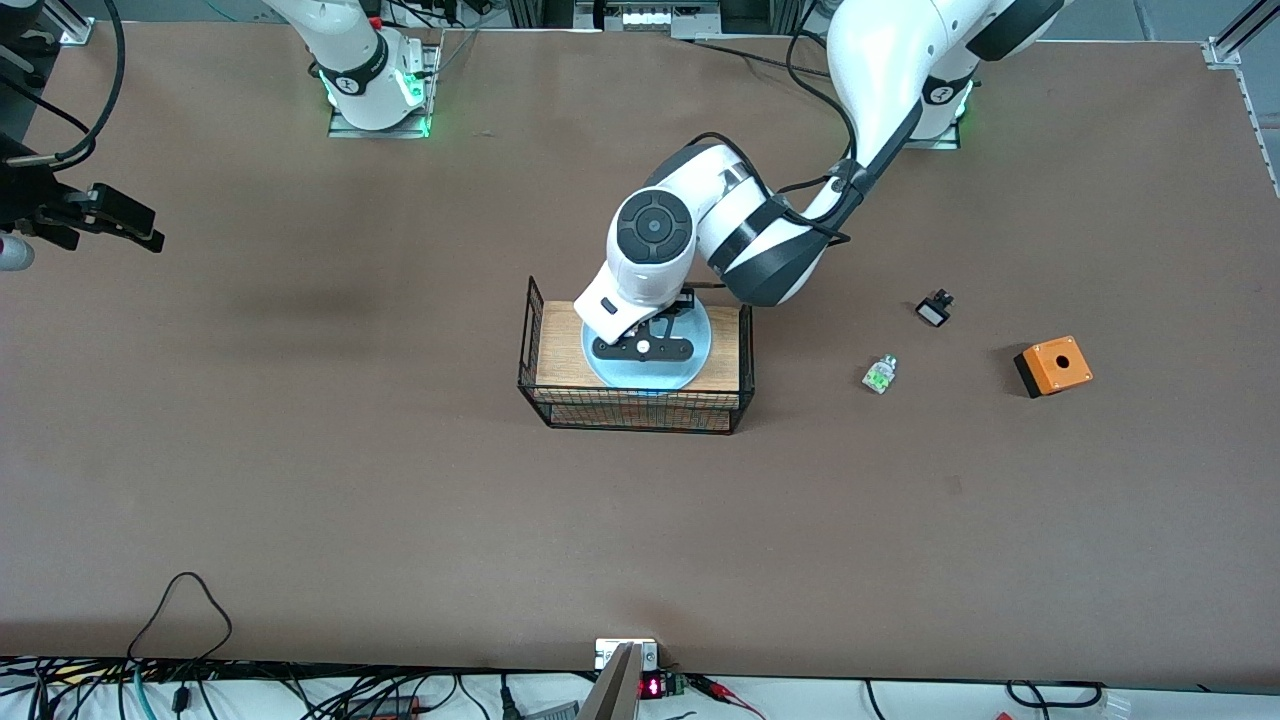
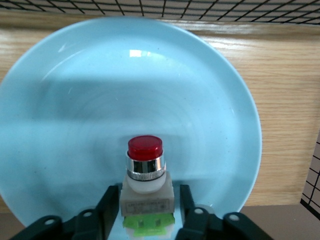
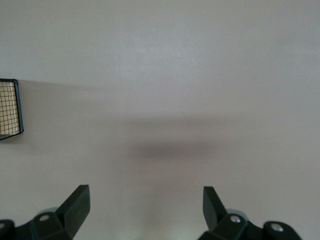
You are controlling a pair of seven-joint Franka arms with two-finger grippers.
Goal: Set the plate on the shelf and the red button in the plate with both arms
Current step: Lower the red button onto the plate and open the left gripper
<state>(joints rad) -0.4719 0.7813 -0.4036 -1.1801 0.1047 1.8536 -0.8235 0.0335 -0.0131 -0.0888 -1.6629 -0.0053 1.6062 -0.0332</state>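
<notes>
wire basket (image 1: 528,345) walls hem plate (image 1: 700,352)

A black wire basket (image 1: 527,350) with a wooden board (image 1: 558,352) as its floor stands on the brown table (image 1: 300,480), about midway between the arms' ends. Toward the left arm's end lie 3 small items, well apart from the basket: a green-capped switch part (image 1: 879,374) closest to the basket, a small black-and-white part (image 1: 934,308) farther from the front camera, and an orange box (image 1: 1053,366) with a round hole in its top and a black side, closest to that end. Cables (image 1: 180,620) run along the table's near edge.
</notes>
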